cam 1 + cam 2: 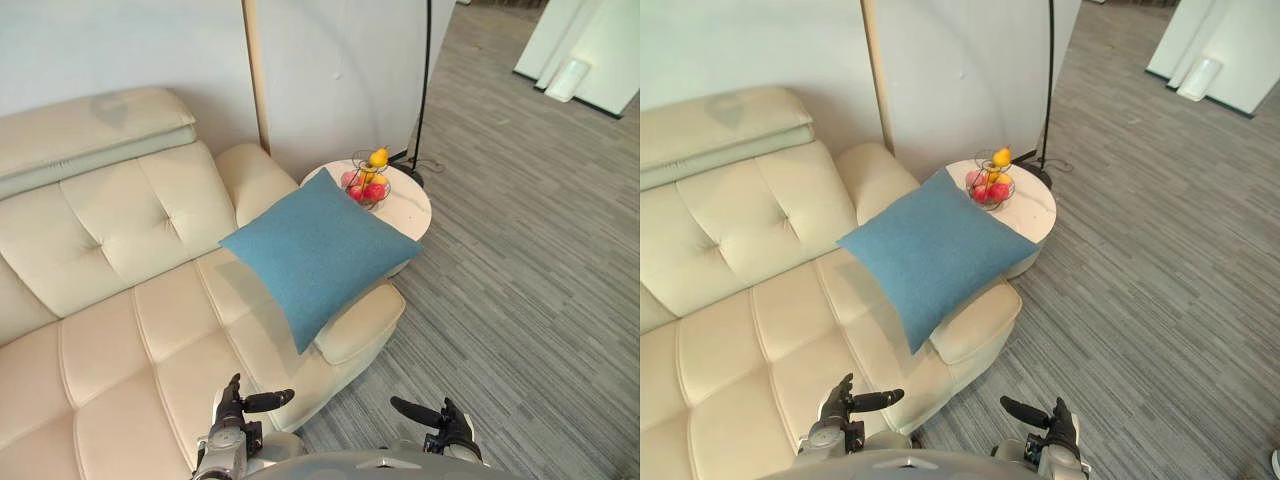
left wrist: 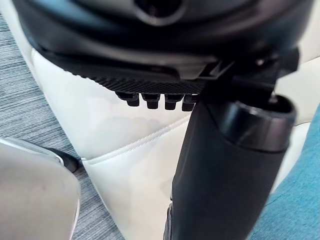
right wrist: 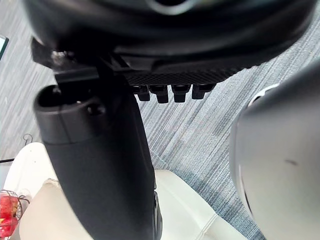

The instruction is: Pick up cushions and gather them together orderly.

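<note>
**Both hands empty; blue cushion at the sofa's right end**

Nearest, low at the front edge: left hand point(image 1: 232, 408) over the front of the sofa point(image 1: 120, 300) seat, right hand point(image 1: 447, 425) over the grey carpet point(image 1: 530, 250). The two are well apart.

Left hand: thumb point(image 2: 225, 175) stuck out towards the middle, fingers point(image 2: 150, 100) loose and not curled. Nothing in its grasp. The left wrist view has cream sofa leather past the fingertips and a strip of blue fabric at one edge.

Right hand: same posture, thumb out towards the middle, fingers loose, holding nothing. Carpet shows past its fingers in the right wrist view.

Further back: one blue cushion point(image 1: 318, 250), square. It rests on the right end of the cream sofa, across the seat and the right armrest. It sits cornerwise, one corner pointing towards the robot. Neither hand touches it.

Just beyond the armrest: round white side table point(image 1: 412, 212), carrying a wire basket point(image 1: 367, 185) of red and yellow fruit.

Behind the table: black lamp pole point(image 1: 425, 90) rising from the carpet. A pale wall stands behind the sofa.
</note>
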